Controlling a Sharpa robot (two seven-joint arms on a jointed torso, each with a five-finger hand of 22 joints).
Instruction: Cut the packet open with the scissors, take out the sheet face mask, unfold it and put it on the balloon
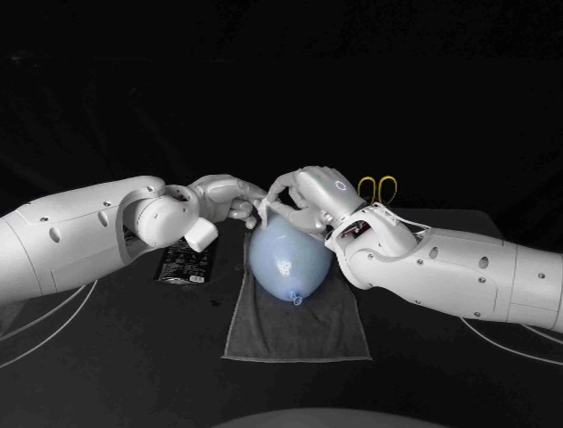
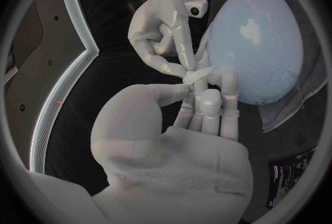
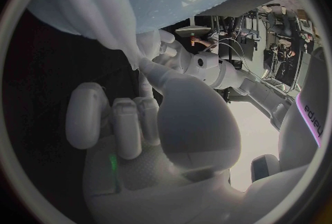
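Head view shows me the left hand [image 1: 230, 198] and right hand [image 1: 310, 198] fingertip to fingertip, each pinching the sheet mask [image 3: 83, 8] draped against the balloon [image 1: 287, 259] just beside them.

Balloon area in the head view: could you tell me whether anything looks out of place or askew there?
Nothing looks spilled or damaged. The one oddity is the sheet mask: it is gathered and creased at the rounded end of the balloon, pinched by the left hand and right hand, not spread flat.
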